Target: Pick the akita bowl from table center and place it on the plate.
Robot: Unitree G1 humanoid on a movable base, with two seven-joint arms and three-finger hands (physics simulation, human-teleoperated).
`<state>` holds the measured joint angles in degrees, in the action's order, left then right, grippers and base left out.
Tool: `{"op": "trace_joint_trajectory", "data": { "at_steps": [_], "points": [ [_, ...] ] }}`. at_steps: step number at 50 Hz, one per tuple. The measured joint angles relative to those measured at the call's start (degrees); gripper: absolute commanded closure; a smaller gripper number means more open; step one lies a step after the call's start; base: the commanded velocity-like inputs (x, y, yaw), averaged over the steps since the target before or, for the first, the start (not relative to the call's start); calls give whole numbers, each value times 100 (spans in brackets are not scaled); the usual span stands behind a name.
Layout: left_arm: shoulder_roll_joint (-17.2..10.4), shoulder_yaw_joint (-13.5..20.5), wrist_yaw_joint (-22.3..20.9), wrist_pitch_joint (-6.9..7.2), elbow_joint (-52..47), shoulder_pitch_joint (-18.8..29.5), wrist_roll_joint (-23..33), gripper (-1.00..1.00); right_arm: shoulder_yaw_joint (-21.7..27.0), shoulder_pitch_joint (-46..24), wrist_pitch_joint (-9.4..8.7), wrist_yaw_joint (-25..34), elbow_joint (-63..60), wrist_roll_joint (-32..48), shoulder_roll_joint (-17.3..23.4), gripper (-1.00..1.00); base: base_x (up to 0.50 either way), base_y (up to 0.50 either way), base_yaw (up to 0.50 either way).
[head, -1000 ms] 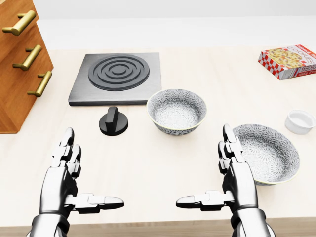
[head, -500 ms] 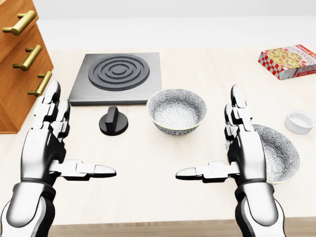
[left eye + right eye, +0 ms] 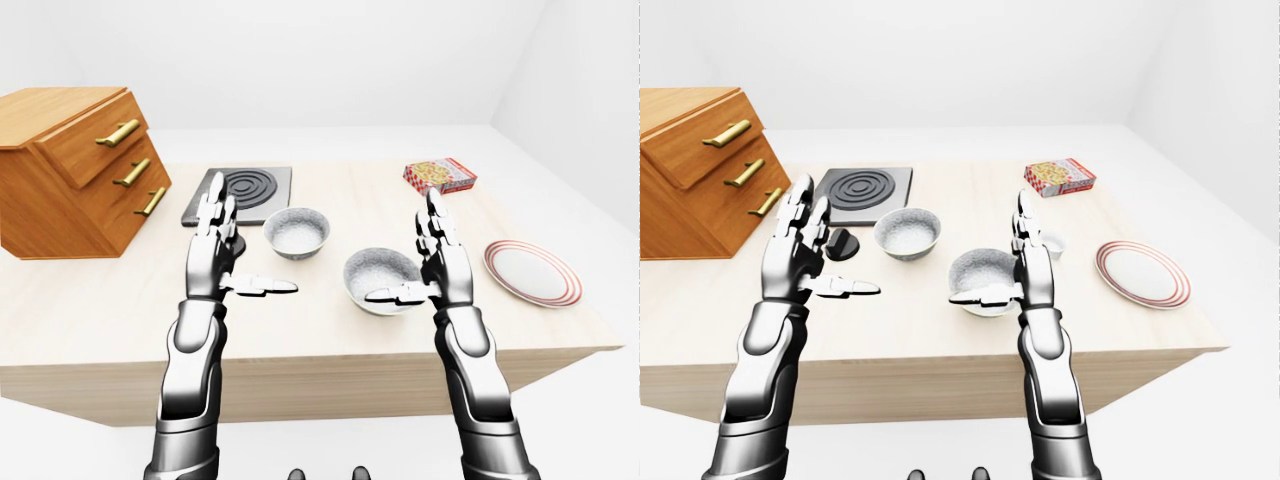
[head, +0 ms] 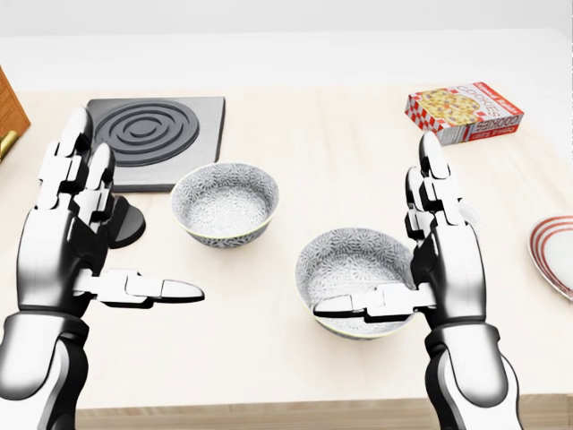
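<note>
Two grey patterned bowls stand on the light wood table (image 4: 295, 125): one (image 4: 224, 202) just right of the stove plate, the other (image 4: 354, 269) lower and further right. A white plate with red rings (image 3: 533, 272) lies near the table's right end, cut off by the right edge in the head view (image 4: 557, 251). My right hand (image 4: 385, 242) is open, fingers upright, thumb reaching across the nearer bowl's rim in the head view. Left of the bowls, my left hand (image 4: 125, 233) is raised and open, holding nothing.
A grey stove plate with rings (image 4: 157, 134) lies at upper left, its black knob (image 4: 130, 224) partly behind my left hand. A wooden drawer cabinet (image 3: 75, 170) stands at the table's left. A red cookie box (image 4: 463, 112) and a small white ramekin (image 3: 1052, 245) sit right.
The whole picture has shifted left, so the camera has turned right and the plate now shows. Both hands have risen, still open.
</note>
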<state>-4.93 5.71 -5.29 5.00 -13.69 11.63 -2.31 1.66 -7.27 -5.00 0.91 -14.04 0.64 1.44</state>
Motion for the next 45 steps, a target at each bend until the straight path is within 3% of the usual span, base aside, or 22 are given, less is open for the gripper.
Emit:
{"op": "trace_joint_trajectory", "data": {
  "at_steps": [22, 36, 45],
  "points": [
    [13, -1, -3, 0, -124, -48, 10, -100, -19, 72, 0, 31, -106, -28, -11, -100, 1, -50, 0],
    [23, -8, -8, 0, -152, -81, 24, -100, -51, 92, 0, 96, -144, -49, -17, -100, 36, -44, 0],
    [30, 0, -7, 0, -158, -73, 21, -100, -66, 120, 0, 124, -156, 7, -5, -100, 4, -1, 0]
  ]
}}
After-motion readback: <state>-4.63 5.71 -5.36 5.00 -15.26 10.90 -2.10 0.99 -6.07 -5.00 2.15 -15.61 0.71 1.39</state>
